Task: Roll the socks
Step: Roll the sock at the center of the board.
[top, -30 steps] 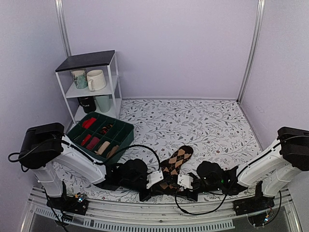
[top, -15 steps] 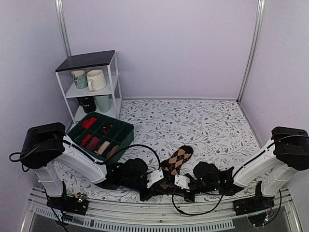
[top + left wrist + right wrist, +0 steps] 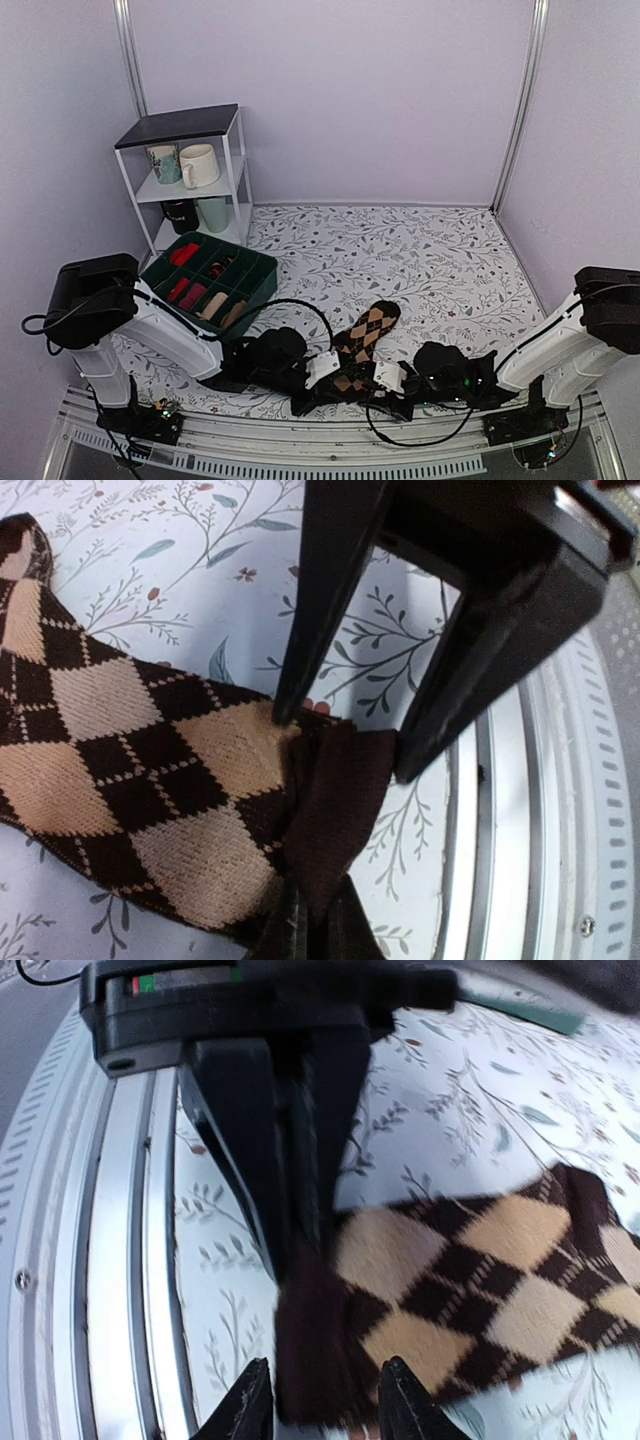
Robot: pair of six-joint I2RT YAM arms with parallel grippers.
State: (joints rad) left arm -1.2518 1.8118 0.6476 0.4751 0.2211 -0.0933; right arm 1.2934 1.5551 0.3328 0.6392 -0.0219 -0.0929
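Brown argyle socks (image 3: 368,328) diagonal, toe far-right; left jaws tight on near cuff (image 3: 335,780), right jaws apart.

Shelf, tray, floral worktop (image 3: 420,260)
A white shelf rack (image 3: 238,160) with mugs (image 3: 199,165) stands far left; a green divided tray (image 3: 262,272) of rolled socks (image 3: 184,254) sits just nearer.

top: overhead, facing table (image 3: 430,260) | wrists: close, opposed | shared: socks (image 3: 365,330)

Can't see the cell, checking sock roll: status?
Left tool shut on socks at dark cuff. Right tool open, astride same cuff. Rest flat, unrolled. No obstruction seen.
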